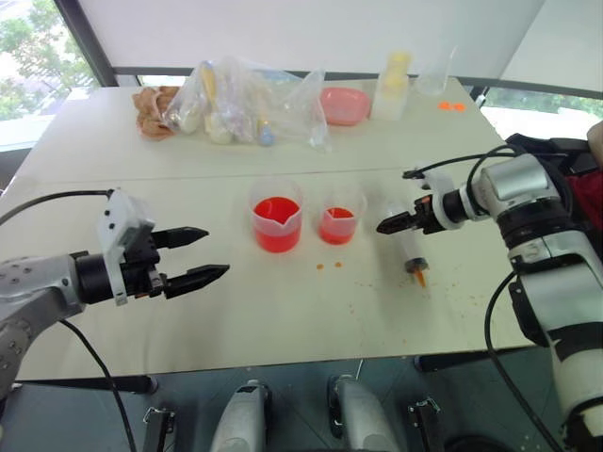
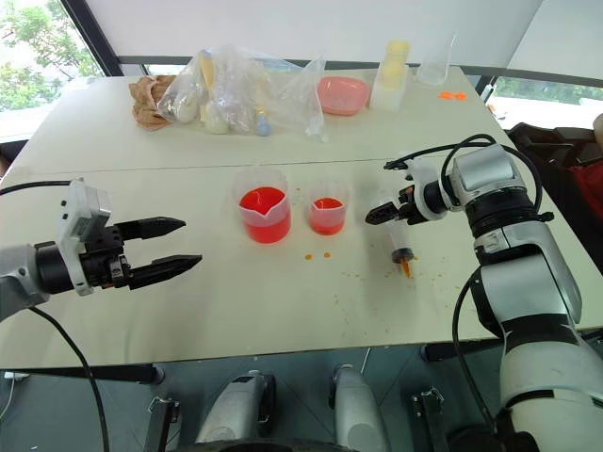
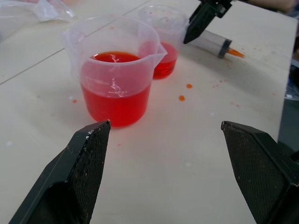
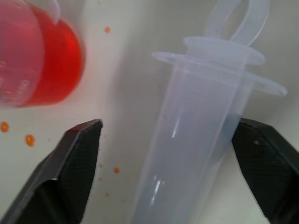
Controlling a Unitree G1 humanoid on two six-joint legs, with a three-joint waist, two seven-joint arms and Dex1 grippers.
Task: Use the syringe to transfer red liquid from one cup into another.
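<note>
Left gripper (image 1: 193,256) hangs off to the side w/ fingers spread wide, nothing in it. The big spouted cup (image 1: 276,222) and the small cup (image 1: 337,223), both w/ red liquid (image 3: 116,95), sit between the two grippers. Right gripper (image 4: 168,133) is way closer to the syringe (image 1: 407,247), basically over it. Jaws apart, straddling the barrel just below the flange, one pad touching, not pinching yet afaict. It lies flat on the table (image 1: 283,311); clear barrel looks empty, orange tip toward the near edge.
</note>
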